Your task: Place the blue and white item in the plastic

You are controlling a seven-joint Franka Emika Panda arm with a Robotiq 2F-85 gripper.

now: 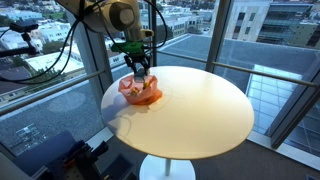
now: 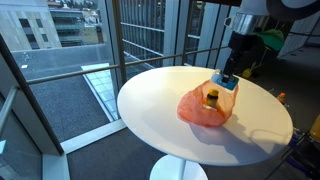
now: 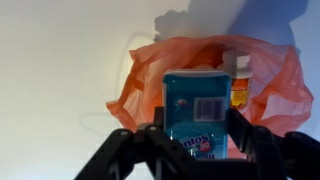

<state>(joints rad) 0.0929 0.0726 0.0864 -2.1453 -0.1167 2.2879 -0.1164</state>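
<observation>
Blue and white item (image 3: 197, 100) sits clamped between the two black fingers (image 3: 150, 142) of the gripper (image 3: 197, 125). The jaws are partly closed and press on its left and right sides. In the wrist view the blue and white item is a teal box with a white barcode label on its face and printed lettering lower down. It hangs over the plastic (image 3: 275, 90), whose crinkled orange-red rim spreads out on both sides of the box and behind it. In an exterior view the box (image 2: 228, 84) is at the far edge of the plastic (image 2: 195, 112). I cannot tell whether it touches the rim. Inside the plastic stands a yellow piece (image 3: 240, 93) with a white cap (image 3: 241, 65), upright and just beside the box's right edge. It also shows as a small yellow spot (image 2: 212, 97) in the hollow of the container. In another exterior view the gripper (image 1: 140, 68) comes straight down over the plastic (image 1: 148, 97), which hides most of what it holds. The plastic rests near the rim of a round white table (image 1: 205, 115), which stands on a white pedestal (image 2: 178, 170). Tall windows (image 2: 80, 60) surround the table, with buildings (image 1: 265, 20) outside.
</observation>
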